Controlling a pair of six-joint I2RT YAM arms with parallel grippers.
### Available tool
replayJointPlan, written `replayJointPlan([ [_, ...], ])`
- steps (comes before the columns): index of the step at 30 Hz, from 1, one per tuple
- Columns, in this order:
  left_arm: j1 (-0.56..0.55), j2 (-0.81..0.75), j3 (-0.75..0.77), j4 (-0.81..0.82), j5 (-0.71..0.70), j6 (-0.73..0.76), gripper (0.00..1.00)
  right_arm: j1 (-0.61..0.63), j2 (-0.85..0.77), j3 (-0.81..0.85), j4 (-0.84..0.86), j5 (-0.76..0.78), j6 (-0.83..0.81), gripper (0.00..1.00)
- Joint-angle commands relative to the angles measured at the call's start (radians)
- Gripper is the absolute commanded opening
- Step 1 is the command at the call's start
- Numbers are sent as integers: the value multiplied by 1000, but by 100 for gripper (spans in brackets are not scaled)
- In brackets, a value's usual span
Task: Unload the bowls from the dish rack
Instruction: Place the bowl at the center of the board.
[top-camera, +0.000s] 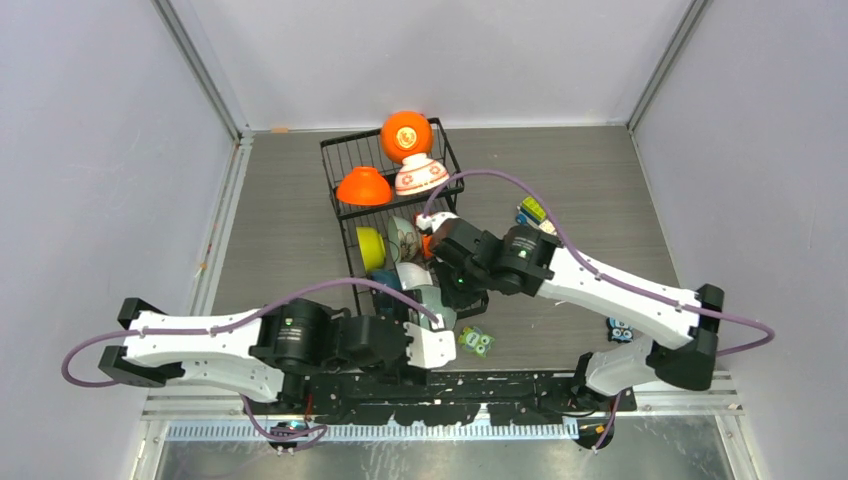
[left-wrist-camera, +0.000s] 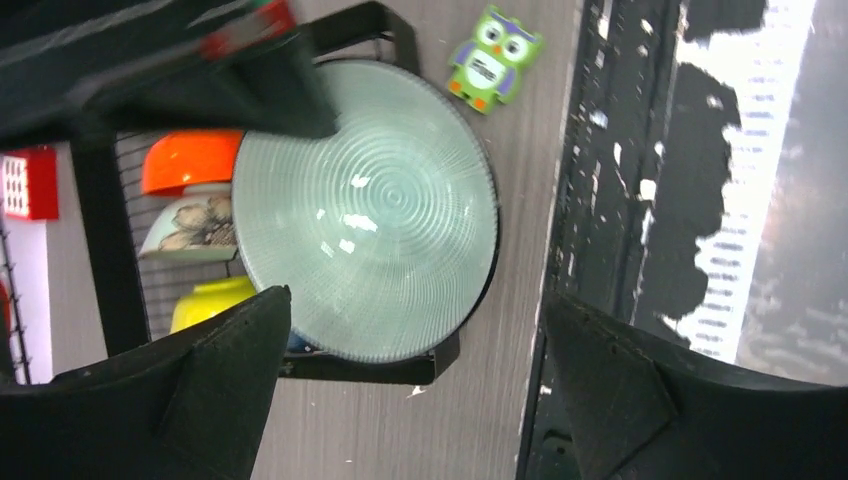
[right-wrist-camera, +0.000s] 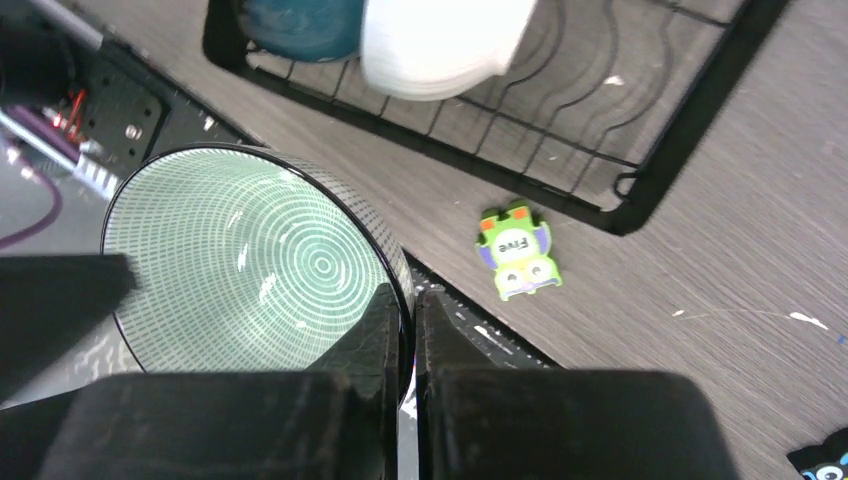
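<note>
My right gripper (right-wrist-camera: 411, 335) is shut on the rim of a pale mint bowl (right-wrist-camera: 250, 260) with a dark outside, holding it just past the near end of the black dish rack (top-camera: 340, 150). In the left wrist view the same mint bowl (left-wrist-camera: 370, 210) faces the camera. My left gripper (left-wrist-camera: 415, 300) is open, its fingers wide apart near the bowl and not touching it. Still in the rack are an orange bowl (top-camera: 406, 135), a second orange bowl (top-camera: 364, 187), a floral bowl (top-camera: 420, 175), a lime bowl (top-camera: 371, 248), a teal bowl (right-wrist-camera: 300, 25) and a white bowl (right-wrist-camera: 440, 45).
A green owl block (top-camera: 476, 341) lies on the table beside the rack's near corner. A red gridded block (left-wrist-camera: 28, 183) sits at the rack's side. More toy blocks (top-camera: 532, 212) lie to the right. The black base rail (top-camera: 480, 385) runs along the near edge.
</note>
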Motion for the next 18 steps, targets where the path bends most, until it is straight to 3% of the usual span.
replayJointPlan([
  [1, -1, -89, 51, 95, -207, -151, 100, 4, -169, -54, 87, 231, 90, 1],
  [6, 1, -169, 21, 209, -293, -374, 100, 4, -313, -207, 179, 416, 176, 1],
  [10, 35, -176, -28, 276, -368, -700, 100, 4, -374, -275, 198, 498, 232, 1],
  [12, 59, -144, -10, 222, -424, -895, 100, 3, -380, -288, 203, 512, 247, 1],
  [15, 139, -92, 14, 169, -374, -1128, 100, 3, -376, -297, 221, 518, 273, 1],
  [18, 196, -33, 43, 183, -316, -1225, 100, 4, -361, -301, 238, 507, 303, 1],
])
